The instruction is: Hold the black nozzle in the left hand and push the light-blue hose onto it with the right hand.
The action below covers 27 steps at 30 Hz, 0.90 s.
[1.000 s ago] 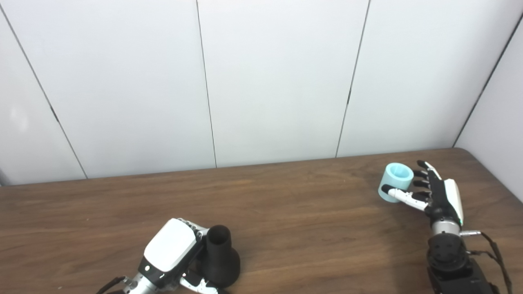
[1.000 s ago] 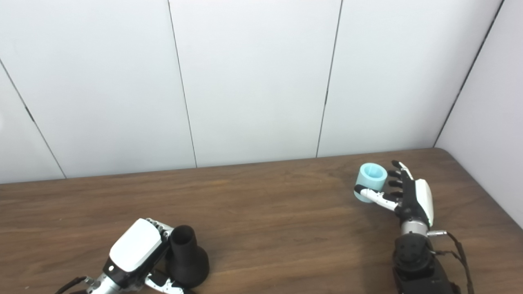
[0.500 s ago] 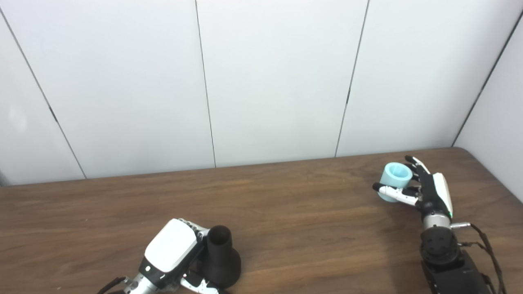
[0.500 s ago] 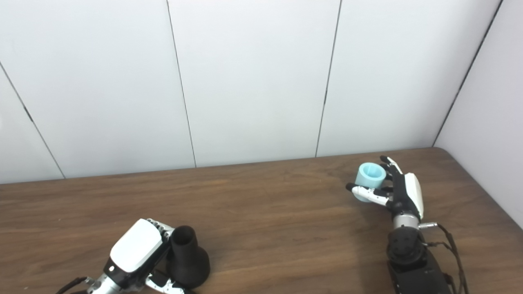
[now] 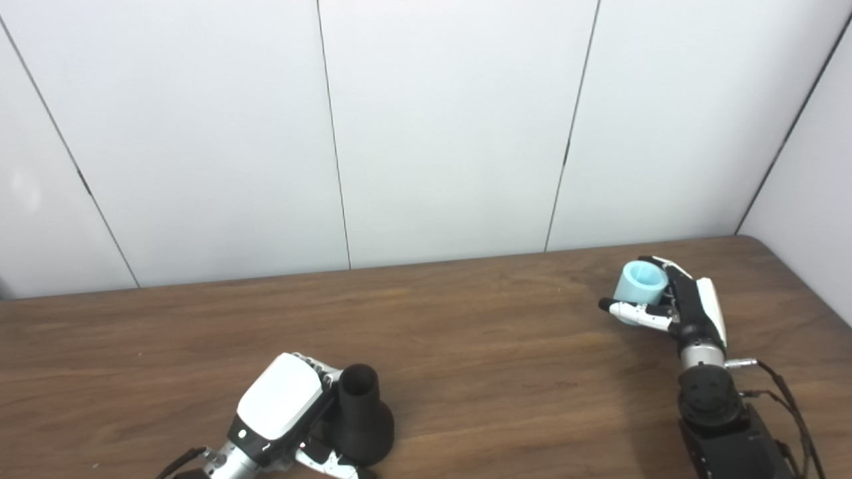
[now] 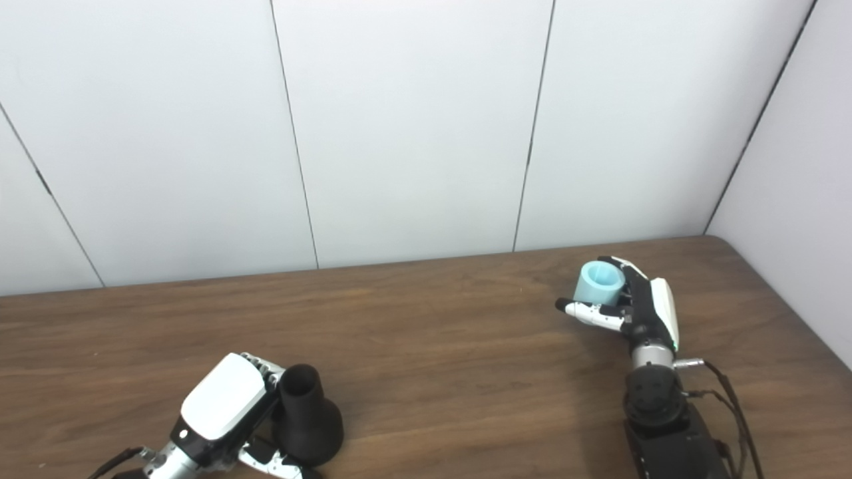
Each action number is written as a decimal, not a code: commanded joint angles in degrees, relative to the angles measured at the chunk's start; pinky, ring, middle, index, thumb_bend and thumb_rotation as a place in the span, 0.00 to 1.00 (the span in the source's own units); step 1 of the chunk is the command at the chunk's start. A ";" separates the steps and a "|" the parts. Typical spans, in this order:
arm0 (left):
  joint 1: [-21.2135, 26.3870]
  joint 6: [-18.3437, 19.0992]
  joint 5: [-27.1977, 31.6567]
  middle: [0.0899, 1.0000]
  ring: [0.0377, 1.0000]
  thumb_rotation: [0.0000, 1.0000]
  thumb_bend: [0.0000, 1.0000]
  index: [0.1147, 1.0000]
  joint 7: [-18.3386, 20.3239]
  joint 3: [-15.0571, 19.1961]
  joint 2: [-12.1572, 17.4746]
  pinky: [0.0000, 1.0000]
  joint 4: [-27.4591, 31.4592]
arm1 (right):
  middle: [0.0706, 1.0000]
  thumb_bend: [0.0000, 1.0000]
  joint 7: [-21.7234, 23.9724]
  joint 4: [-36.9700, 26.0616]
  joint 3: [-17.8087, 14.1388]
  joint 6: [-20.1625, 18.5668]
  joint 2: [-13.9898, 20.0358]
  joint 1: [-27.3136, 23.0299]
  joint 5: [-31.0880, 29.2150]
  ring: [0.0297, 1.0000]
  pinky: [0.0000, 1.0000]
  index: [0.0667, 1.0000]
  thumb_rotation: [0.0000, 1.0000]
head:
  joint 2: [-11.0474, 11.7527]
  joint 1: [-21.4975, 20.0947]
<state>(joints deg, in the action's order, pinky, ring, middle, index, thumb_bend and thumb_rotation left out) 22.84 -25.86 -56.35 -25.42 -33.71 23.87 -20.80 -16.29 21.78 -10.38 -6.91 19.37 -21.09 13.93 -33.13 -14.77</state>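
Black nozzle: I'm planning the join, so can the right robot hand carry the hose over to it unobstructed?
Probably yes. Only bare table lies between the right robot hand, still open around the light-blue hose, and the black nozzle in the left robot hand.

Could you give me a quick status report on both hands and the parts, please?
Left hand shut on black flared nozzle, upright on wooden table. Right hand still open around light-blue hose. Parts far apart; nothing between.
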 commanded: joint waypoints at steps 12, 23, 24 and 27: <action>-5.81 -0.76 -0.69 0.14 0.11 0.04 0.52 0.42 0.72 -2.98 -2.58 0.09 -2.08 | 0.55 0.86 -5.83 1.71 -0.95 7.03 0.20 -2.89 0.20 0.56 0.53 0.53 0.02 | -0.18 0.12; -5.84 -0.56 -1.04 0.11 0.09 0.04 0.52 0.41 0.87 -2.93 -2.79 0.08 -2.35 | 0.45 0.53 -6.80 1.88 -0.58 9.37 0.54 -2.54 0.59 0.46 0.44 0.45 0.00 | -0.18 0.12; -5.90 -0.48 -1.15 0.11 0.09 0.04 0.52 0.41 0.88 -2.92 -2.80 0.08 -2.27 | 0.44 0.53 -6.81 1.81 -0.54 9.64 0.62 -2.46 0.63 0.46 0.43 0.45 0.00 | -0.23 0.03; -5.95 -0.36 -1.39 0.12 0.09 0.04 0.52 0.41 0.86 -2.96 -2.86 0.08 -2.32 | 0.43 0.53 -6.71 0.68 -0.01 10.34 0.87 -1.91 1.47 0.43 0.40 0.46 0.00 | -0.27 0.15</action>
<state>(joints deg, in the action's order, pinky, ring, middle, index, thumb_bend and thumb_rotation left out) 22.64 -25.85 -56.42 -24.81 -33.69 23.71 -20.26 -22.24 24.61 -10.42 0.54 18.54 -21.66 14.51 -33.40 -14.68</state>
